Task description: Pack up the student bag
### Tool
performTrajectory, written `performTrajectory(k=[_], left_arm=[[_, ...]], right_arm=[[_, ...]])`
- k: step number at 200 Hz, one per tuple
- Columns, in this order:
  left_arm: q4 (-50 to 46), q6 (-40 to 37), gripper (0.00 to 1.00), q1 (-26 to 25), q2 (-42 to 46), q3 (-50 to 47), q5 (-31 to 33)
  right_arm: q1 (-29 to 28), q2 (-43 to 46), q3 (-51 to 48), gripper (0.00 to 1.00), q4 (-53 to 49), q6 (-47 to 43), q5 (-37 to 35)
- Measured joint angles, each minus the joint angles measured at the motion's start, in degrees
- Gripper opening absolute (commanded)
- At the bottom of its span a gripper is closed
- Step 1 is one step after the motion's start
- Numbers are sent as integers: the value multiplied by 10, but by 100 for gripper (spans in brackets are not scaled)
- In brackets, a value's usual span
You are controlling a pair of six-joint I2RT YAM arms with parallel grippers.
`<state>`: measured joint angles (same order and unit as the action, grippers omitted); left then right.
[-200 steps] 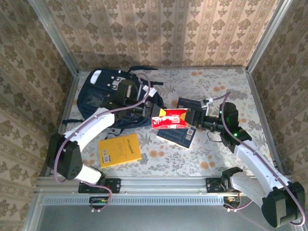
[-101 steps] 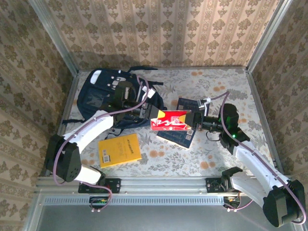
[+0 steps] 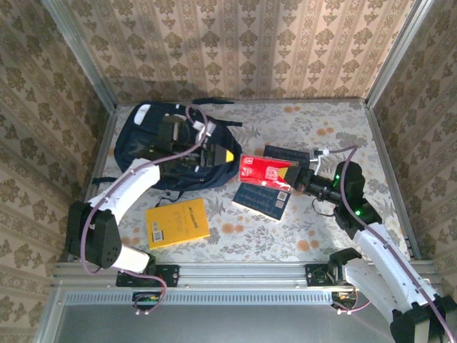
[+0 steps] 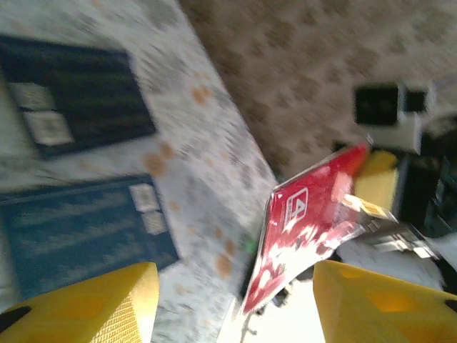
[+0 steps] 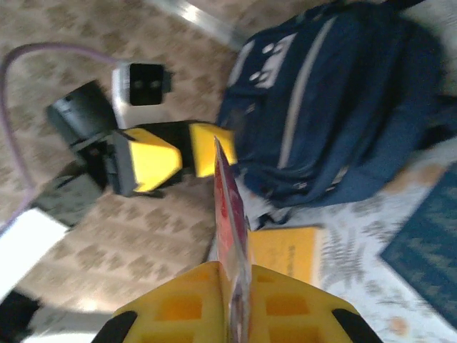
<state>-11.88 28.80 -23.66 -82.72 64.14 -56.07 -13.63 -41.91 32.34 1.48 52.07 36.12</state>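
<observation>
The student bag (image 3: 153, 143) lies flat, front side up, at the far left of the table (image 3: 321, 229), within the left arm's reach, which suits an arm meant to feed things into it. Its long axis runs diagonally, from the far left corner toward the middle of the table. The end nearer the middle probably carries the opening, though the left arm crosses that part and hides it.

Two dark blue books (image 3: 263, 198) lie flat right of centre, side by side with a gap between them. A yellow book (image 3: 177, 222) lies flat near the front edge, apart from the bag. All three look like items waiting to be packed.

A thin red book (image 3: 263, 171) is held above the blue ones, between the two arms. The right gripper (image 3: 291, 174) is clamped on one edge of it, so that the free edge reaches toward the bag.

The left gripper (image 3: 223, 156) hangs just beside the bag's near end, jaws apart and holding nothing. In its wrist view the red book sits ahead of its yellow fingertips (image 4: 93, 307), untouched by them.
</observation>
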Motion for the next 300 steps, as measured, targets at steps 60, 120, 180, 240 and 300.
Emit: performTrajectory(k=[60,120,180,240,300], left_arm=[[-160,-90,57,17,-80,131,284],[-195,-127,50,52,-211,192,352],[-184,-126,35,49,-249,199,300],[-181,-142,25,23,-275,208,296],[-225,-154,30,2,-310,255,380]], right_arm=[[8,37,-27,0,-87,-31,-85],[12,37,-45,0,-85,-40,-94],[17,20,-78,0,-60,-39,-94],[31,12,-95,0,-42,-33,-89],[35,9,-97,0,-27,-21,-84]])
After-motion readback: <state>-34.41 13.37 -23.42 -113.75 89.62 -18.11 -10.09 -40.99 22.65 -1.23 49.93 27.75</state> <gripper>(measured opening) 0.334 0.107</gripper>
